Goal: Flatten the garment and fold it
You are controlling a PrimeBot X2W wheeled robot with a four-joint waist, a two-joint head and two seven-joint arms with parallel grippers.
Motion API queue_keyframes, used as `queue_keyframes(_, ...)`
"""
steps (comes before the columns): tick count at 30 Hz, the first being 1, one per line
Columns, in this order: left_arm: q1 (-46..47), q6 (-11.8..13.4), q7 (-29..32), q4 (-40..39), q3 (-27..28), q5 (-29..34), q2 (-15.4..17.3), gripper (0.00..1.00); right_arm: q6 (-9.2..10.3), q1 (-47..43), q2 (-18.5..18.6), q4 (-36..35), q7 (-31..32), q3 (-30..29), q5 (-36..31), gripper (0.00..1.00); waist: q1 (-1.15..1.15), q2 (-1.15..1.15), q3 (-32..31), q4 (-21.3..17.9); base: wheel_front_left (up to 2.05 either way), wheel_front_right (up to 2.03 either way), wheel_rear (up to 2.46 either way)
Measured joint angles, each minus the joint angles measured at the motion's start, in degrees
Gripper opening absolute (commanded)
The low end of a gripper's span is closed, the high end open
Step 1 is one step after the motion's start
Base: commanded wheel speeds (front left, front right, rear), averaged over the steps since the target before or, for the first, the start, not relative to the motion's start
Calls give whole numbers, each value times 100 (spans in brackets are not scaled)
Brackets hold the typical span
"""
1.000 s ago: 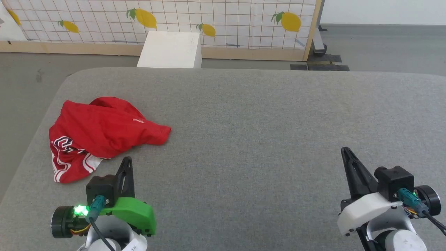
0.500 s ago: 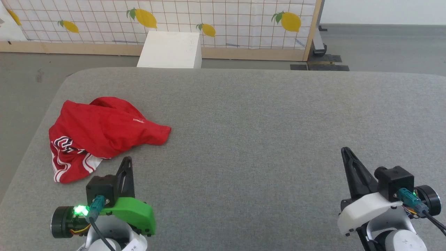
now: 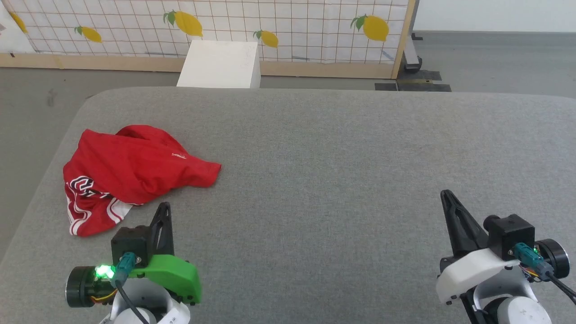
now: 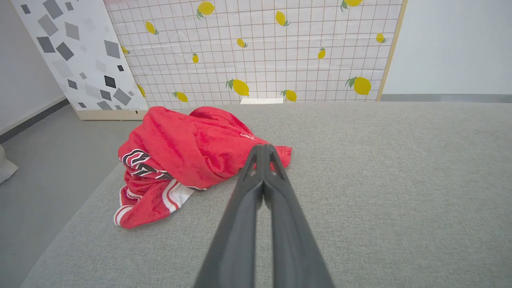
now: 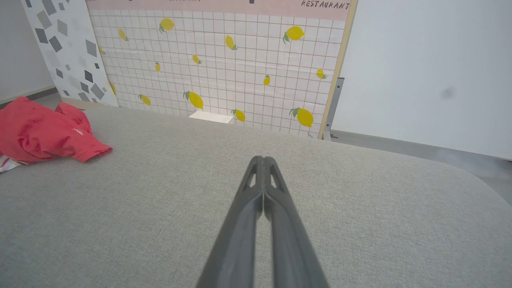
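The garment shows lettering from left wrist, red from right.

In front of you lies a wide table covered in grey fabric, its far corners rounded. Beyond it you see a grey floor and a wood-framed lemon panel, printed with a white grid and yellow lemons. A pink band along its top reads RESTAURANT. A white box stands between that panel and the table's far edge. To your left stands a speckled panel, white with grey shapes; to your right, a plain white wall. The light is even and soft.
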State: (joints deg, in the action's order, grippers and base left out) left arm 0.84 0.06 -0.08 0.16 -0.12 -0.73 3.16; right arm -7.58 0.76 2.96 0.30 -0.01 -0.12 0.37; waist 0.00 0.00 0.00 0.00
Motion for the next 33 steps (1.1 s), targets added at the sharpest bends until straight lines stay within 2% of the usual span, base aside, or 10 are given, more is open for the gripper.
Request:
queue_keyframes(12, 0, 0, 0, 0, 0, 0, 0, 0, 0, 0, 0, -1, 0, 0, 0, 0, 0, 0, 0, 0, 0, 0, 0)
queue_keyframes(13, 1, 0, 0, 1, -2, -4, 0, 100, 0, 1, 0, 2, 0, -1, 2, 100, 0, 0, 0, 0, 0, 0, 0)
queue_keyframes(33, 2, 7, -143, 110, -109, -130, 0, 100, 0, 1, 1, 71, -137, -65, 166, 100, 0, 0, -2, -4, 0, 0, 0)
